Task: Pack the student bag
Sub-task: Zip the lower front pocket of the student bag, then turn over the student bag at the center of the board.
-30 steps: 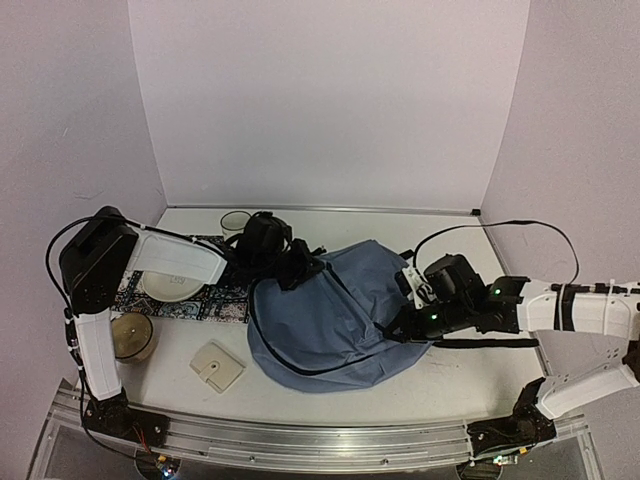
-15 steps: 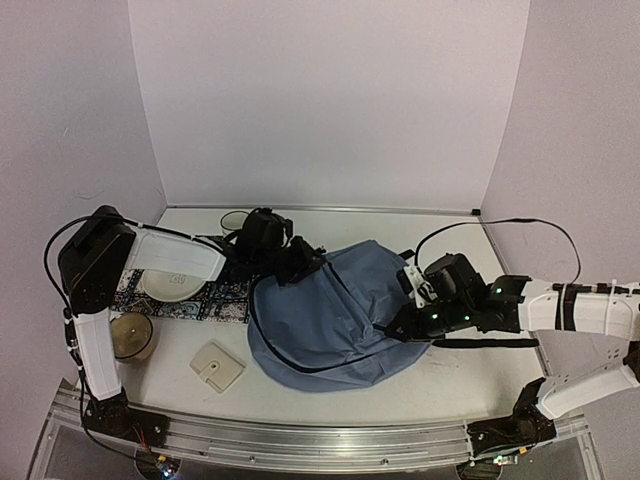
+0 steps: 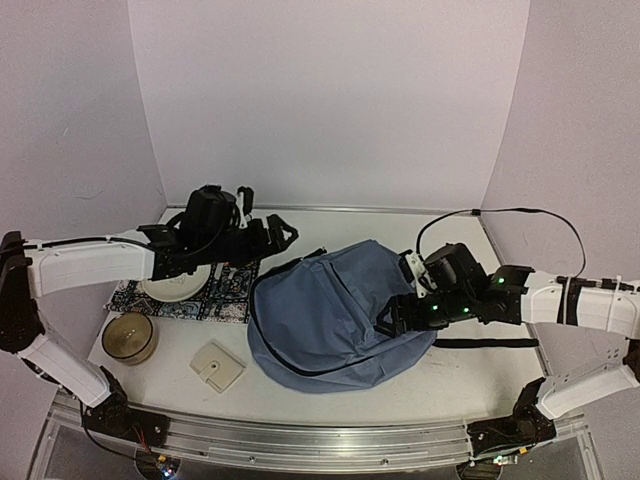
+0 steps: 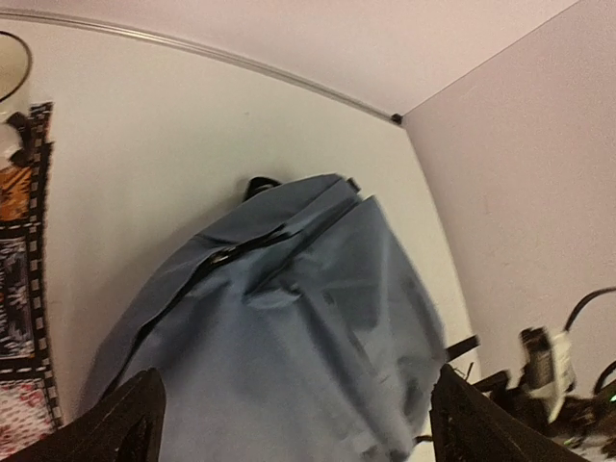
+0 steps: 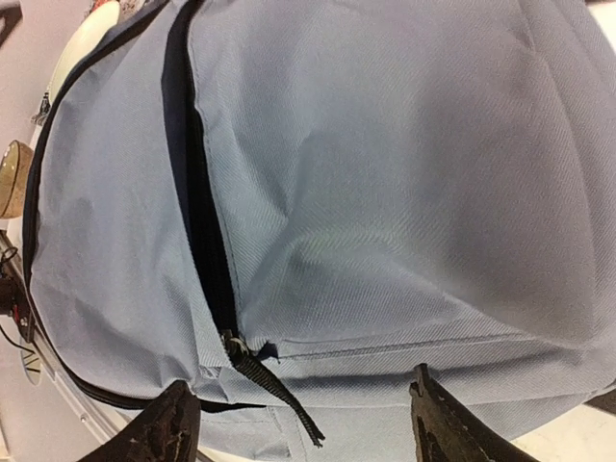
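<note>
Nearest our bases, well off to the left of both sets of jaws, a small beige square pad (image 3: 217, 366) and a round tan tub (image 3: 128, 337) sit on the table (image 3: 450, 385), apart from either gripper.

Directly ahead of the right gripper (image 5: 303, 425) lies the student bag (image 3: 325, 315), slumped flat in the middle of the table. The right jaws stand wide with nothing between them, aimed at the bag's right flank. A black zipper pull (image 5: 274, 385) hangs just in front of them. We judge that this arm is set low and reaches in sideways so it can take the pull or pin the fabric. We cannot tell whether the zip is open.

Farther out, the left gripper (image 4: 300, 423) hovers above the bag's far-left end, its jaws also wide and empty, looking down along the bag. That arm stretches nearly level over a patterned mat (image 3: 190, 300) bearing a white dish (image 3: 170, 288), both behind and below its jaws. We read the high pose as a stand-off that leaves the bag clear for the right arm.
</note>
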Motion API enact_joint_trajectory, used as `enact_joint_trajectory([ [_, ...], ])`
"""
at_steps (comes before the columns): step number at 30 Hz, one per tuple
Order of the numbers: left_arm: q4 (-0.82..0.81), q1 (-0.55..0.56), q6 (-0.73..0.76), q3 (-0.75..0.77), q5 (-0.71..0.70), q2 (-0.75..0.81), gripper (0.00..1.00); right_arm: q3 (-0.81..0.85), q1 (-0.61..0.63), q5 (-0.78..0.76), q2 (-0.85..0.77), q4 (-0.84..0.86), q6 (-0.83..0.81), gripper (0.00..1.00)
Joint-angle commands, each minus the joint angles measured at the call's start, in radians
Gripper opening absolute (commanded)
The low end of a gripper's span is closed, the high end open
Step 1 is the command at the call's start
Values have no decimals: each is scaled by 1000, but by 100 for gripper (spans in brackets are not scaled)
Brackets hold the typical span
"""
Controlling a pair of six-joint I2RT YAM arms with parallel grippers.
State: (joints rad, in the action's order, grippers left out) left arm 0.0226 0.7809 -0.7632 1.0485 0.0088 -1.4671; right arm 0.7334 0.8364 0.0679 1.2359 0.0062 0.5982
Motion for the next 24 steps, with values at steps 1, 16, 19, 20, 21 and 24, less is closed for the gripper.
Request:
enact_joint_trajectory([
  [1, 242, 16, 52, -107, -96, 103, 99, 51, 5, -60, -22, -50, -35, 79],
  [16, 170, 114, -119, -200, 35, 40, 67, 101, 10, -24, -14, 38, -203, 96],
  [19, 166, 121, -121, -142, 40, 20, 32, 94, 27, 16, -36, 79, -277, 98],
  [20, 166, 121, -121, -120, 37, 22, 20, 95, 40, 27, -39, 87, -304, 98],
  [21, 166, 121, -119, -98, 31, 25, 9, 97, 58, 31, -40, 97, -332, 98],
  [24, 169, 120, -116, -37, 14, 36, 0, 98, 120, 40, -34, 129, -426, 98],
])
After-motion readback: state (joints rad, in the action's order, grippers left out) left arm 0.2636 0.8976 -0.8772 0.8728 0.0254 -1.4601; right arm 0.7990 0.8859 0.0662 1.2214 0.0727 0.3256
